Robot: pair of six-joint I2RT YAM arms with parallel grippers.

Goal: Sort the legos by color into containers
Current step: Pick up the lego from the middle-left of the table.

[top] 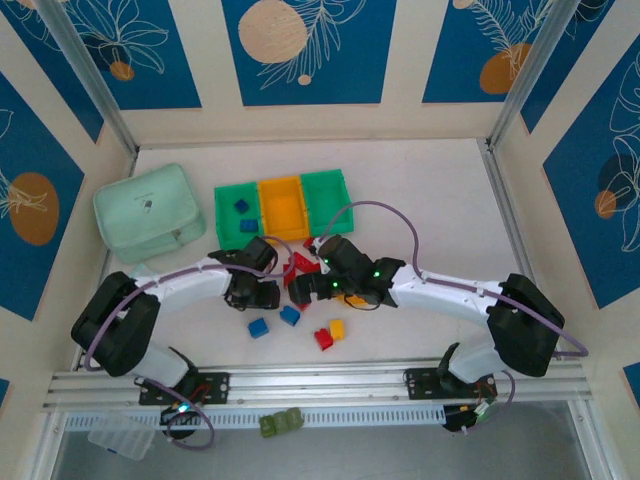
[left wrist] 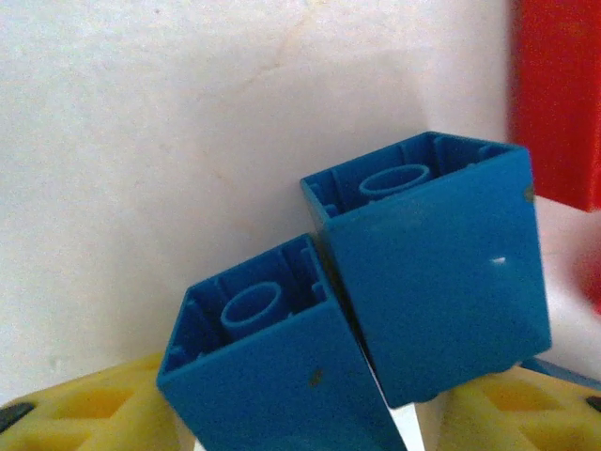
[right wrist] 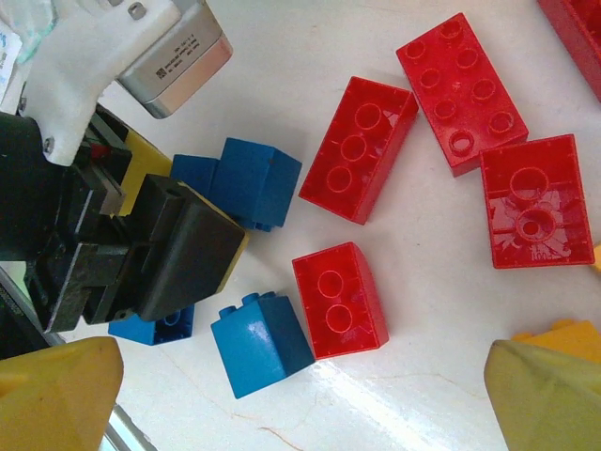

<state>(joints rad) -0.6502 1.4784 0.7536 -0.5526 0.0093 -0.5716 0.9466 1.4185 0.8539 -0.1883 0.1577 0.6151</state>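
Working two blue legos (left wrist: 432, 272), leaning together on the table (left wrist: 141, 141) beside red legos (right wrist: 357, 150). Bracketing both with the left gripper (left wrist: 300, 413); pinching or merely flanking, cannot tell. Centring the pads (left wrist: 84, 404) before lifting, guarding against slipping. Aiming for the left green bin (top: 218, 210), already holding blue. Steering clear of the right gripper (right wrist: 300, 404), spread wide and empty, close by.

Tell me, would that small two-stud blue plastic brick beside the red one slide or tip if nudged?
Probably slide: the small blue plastic brick is glossy, on a shiny white table. It looks rigid and squat, so tipping seems unlikely.
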